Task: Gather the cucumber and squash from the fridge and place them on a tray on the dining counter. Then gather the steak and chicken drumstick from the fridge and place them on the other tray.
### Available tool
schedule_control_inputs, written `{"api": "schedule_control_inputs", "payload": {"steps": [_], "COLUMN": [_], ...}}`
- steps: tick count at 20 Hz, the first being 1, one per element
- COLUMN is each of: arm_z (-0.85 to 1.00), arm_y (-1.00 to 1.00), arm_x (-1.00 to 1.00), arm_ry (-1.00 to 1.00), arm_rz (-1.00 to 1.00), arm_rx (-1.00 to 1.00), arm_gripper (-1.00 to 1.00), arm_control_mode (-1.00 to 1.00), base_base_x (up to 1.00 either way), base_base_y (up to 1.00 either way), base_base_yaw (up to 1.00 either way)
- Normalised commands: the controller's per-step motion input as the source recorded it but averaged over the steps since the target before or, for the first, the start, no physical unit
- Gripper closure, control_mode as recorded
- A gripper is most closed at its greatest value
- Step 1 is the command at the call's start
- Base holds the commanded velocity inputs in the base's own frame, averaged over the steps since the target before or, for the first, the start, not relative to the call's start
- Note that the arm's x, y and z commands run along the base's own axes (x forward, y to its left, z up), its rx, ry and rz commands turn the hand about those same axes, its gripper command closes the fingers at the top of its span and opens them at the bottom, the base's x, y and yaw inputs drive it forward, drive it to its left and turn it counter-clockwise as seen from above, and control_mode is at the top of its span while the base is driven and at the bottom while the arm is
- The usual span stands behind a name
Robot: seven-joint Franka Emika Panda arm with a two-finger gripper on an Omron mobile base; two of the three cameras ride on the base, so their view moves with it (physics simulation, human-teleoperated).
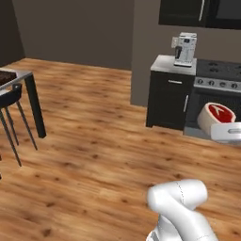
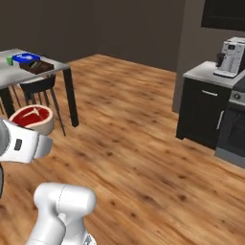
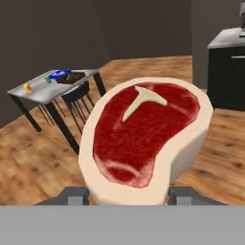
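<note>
The steak (image 3: 146, 139) is gripped between the jaws of the gripper (image 3: 129, 194) and held above the floor. It is judged mid-carry; the blue tray (image 2: 26, 58) on the table (image 2: 48, 72) must be reached next.

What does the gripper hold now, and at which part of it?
The gripper holds the steak, its fingers pressing the pale rim on two opposite sides at the lower end.

Between the claw's fingers, the steak (image 3: 146, 139) looks smooth and matt, red with a pale fat rim. Beyond it: glossy wood-plank floor (image 3: 43, 162), grey marble dining counter (image 3: 40, 90), black cabinet (image 3: 227, 76).
</note>
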Motion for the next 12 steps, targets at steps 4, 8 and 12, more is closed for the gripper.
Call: {"api": "schedule_control_inputs", "payload": {"steps": [4, 8, 12], "arm_z": [0.00, 0.00, 0.00], "arm_y": [0.00, 0.00, 0.00], "arm_x": [0.00, 0.00, 0.00], "arm_ry": [0.00, 0.00, 0.00], "arm_rz": [0.00, 0.00, 0.00], "arm_rx": [0.00, 0.00, 0.00], "arm_gripper": [1.00, 1.00, 1.00], "arm_control_mode": [1.00, 1.00, 1.00], "base_base_x": [1.00, 1.00, 1.00], "base_base_y": [1.00, 0.62, -0.14], "base_base_yaw": [-0.15, -0.05, 0.27]}}
